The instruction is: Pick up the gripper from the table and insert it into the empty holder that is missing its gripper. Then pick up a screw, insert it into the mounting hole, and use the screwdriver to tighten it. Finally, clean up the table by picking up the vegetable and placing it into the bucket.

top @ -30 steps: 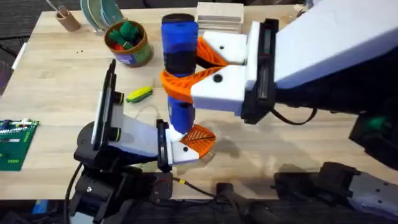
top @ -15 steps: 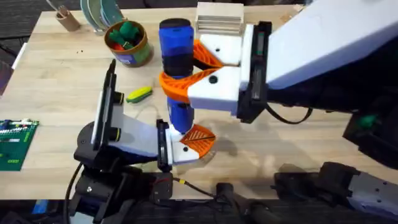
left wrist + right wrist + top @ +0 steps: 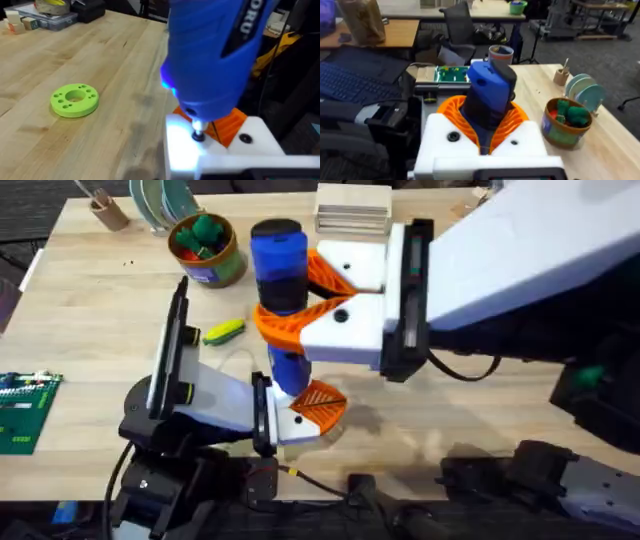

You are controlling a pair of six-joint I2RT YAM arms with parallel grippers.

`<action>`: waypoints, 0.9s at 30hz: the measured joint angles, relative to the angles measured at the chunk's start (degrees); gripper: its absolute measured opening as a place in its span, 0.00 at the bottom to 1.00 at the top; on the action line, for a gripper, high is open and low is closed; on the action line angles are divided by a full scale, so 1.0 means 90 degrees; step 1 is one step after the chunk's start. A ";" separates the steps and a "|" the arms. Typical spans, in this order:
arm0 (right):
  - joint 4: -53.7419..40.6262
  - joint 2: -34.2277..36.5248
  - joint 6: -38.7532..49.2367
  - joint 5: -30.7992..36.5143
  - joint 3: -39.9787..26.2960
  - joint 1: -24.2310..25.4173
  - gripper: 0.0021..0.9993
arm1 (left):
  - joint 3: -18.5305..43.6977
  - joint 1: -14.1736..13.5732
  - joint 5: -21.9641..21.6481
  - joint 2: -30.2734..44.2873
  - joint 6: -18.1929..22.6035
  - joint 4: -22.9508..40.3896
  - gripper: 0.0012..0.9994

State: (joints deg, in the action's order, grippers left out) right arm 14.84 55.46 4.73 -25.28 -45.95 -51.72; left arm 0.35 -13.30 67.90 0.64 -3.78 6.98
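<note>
My right gripper (image 3: 296, 300) is shut on the blue screwdriver (image 3: 278, 260), which stands nearly upright between its orange pads (image 3: 512, 117). The screwdriver's metal tip (image 3: 198, 131) rests on a screw in the white holder (image 3: 220, 156) of my left gripper (image 3: 306, 416). The orange gripper (image 3: 322, 402) sits in that holder, just behind the tip. The yellow-and-green vegetable (image 3: 224, 331) lies on the table left of the screwdriver. Farther back left stands the golden-brown bucket (image 3: 210, 260), with dark green and red toys inside.
A green ring-shaped disc (image 3: 75, 100) lies on the wood beyond the left gripper. A green circuit board (image 3: 25, 410) is at the left edge. A small brown cup (image 3: 108, 212), plates (image 3: 165, 200) and a wooden block stack (image 3: 352, 208) line the back.
The right gripper has shifted the screwdriver's top slightly left and lower; its tip stays on the left gripper's holder. The left arm has not moved.
</note>
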 joint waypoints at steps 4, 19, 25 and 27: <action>0.0387 -0.0096 0.0000 0.0011 0.0031 0.0106 0.09 | 0.0001 0.0000 -0.0002 0.0000 0.0020 0.0000 0.01; -0.0755 0.0171 0.2244 0.1877 0.0031 0.1491 0.09 | 0.0001 0.0000 -0.0001 0.0000 0.0036 0.0000 0.01; -0.0722 0.1646 0.4470 0.3033 0.0031 0.2628 0.09 | -0.0001 0.0000 -0.0002 0.0000 0.0036 0.0000 0.01; -0.0716 0.2179 0.5113 0.3215 0.0031 0.2947 0.09 | 0.0001 0.0000 -0.0002 -0.0001 0.0036 0.0000 0.01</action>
State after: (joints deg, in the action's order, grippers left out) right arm 8.39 75.07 50.75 3.65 -45.67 -25.21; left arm 0.36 -13.30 67.88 0.63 -3.46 6.98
